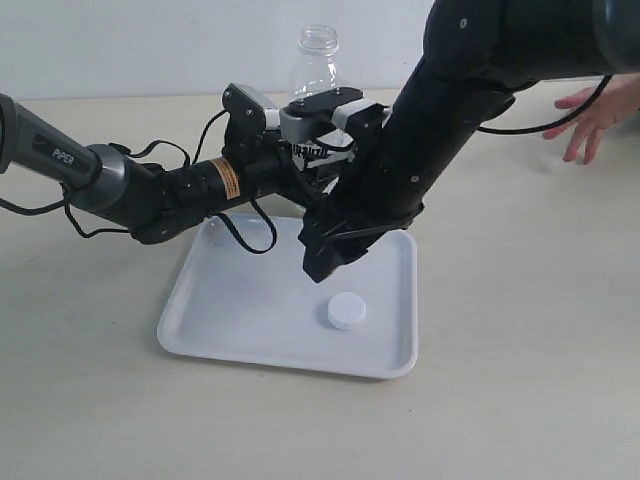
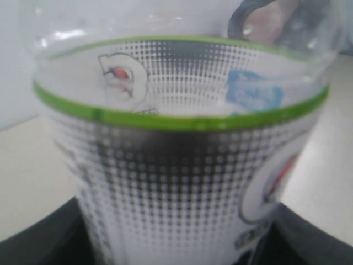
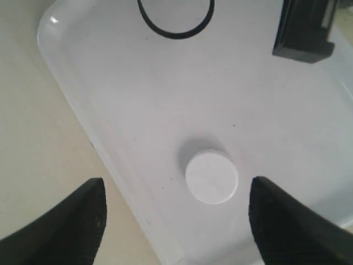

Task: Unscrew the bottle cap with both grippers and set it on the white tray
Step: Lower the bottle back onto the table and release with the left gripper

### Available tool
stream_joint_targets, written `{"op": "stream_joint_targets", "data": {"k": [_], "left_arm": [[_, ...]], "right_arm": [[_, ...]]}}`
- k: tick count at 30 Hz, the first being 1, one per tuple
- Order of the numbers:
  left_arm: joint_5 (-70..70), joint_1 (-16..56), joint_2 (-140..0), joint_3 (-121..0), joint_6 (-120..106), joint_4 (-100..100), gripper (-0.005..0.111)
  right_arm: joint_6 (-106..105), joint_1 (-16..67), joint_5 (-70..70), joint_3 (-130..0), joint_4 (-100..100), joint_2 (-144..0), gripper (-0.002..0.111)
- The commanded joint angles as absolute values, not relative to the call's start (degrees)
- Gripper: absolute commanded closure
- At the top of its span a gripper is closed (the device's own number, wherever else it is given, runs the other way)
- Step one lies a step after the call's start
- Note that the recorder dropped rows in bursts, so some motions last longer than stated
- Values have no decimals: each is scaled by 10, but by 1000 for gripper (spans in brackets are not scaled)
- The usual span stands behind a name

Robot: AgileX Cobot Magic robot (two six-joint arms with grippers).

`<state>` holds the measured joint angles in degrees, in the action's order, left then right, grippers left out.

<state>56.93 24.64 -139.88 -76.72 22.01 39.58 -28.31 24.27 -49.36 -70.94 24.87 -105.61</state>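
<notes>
The clear bottle (image 1: 317, 62) stands upright behind the white tray (image 1: 245, 325), its neck open and capless. My left gripper (image 1: 318, 135) on the PIPER arm is shut on the bottle's labelled body (image 2: 182, 165), and its black fingers (image 2: 33, 245) show at either side of the label. The small white bottle cap (image 1: 345, 311) lies flat on the tray, free of both grippers. Just above it hangs my right gripper (image 1: 322, 262), open. In the right wrist view the cap (image 3: 212, 176) sits on the tray floor (image 3: 138, 94) between the spread fingertips (image 3: 83, 221) of this gripper (image 3: 176, 218).
A person's hand (image 1: 600, 115) rests on the table at the far right. A black cable loop (image 3: 175, 25) and a black block (image 3: 303, 33) hang over the tray's far end. Beige tabletop (image 1: 520, 380) surrounds the tray.
</notes>
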Motion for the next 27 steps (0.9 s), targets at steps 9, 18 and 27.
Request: {"op": "stream_joint_targets", "data": {"k": [9,18,27], "left_arm": [[588,245,-1397,-767,214,398,23],[590,218,-1378,-747,259,465,16],[620,183,-1316,-662,253,547,16]], "right_arm": [[-284,243,-498,-707,283,-1012,40],[-294,243,-501,-707,283,-1000,40],[-303,243,-493,-707,283,-952,40]]}}
